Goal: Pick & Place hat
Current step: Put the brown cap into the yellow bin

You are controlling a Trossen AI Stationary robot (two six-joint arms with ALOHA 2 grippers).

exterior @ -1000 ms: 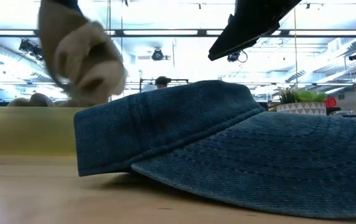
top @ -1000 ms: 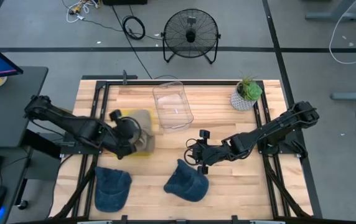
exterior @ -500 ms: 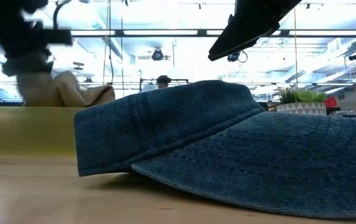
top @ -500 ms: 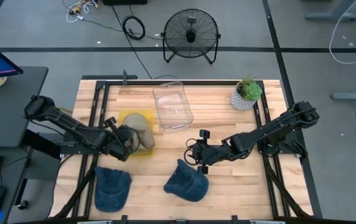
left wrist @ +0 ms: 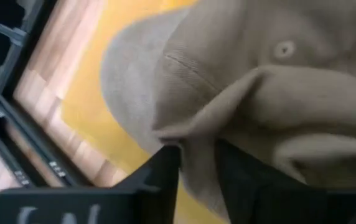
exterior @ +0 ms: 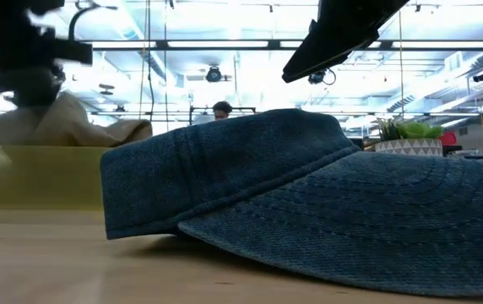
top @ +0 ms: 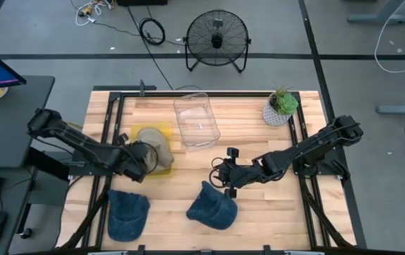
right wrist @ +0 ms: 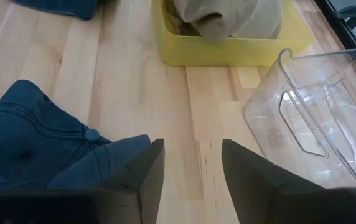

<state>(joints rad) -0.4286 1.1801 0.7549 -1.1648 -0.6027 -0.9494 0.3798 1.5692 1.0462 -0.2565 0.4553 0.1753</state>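
Tan hat in the yellow tray, fabric between the left fingers

High view: left gripper [top: 146, 157] over the yellow tray [top: 148, 132]; right gripper [top: 225, 177] waits, partly open, above a denim hat [top: 212, 206]. Left wrist view: fingers are opening around a fold of the tan hat [left wrist: 259, 93]; lifting without release could drag it out

Left pincer [top: 148, 156]: in the high view its tips are hidden against the tan hat [top: 161, 151]
Tan hat: cut off by the left wrist view's edges; partly hidden by the yellow tray [right wrist: 228, 51] wall in the right wrist view
Near denim hat [exterior: 326, 211]: fills the low view, brim cut off at the right edge
Low view, left arm [exterior: 22, 51]: blurred dark shape
Clear bin [right wrist: 315, 118]: cut off at the right wrist view's edge
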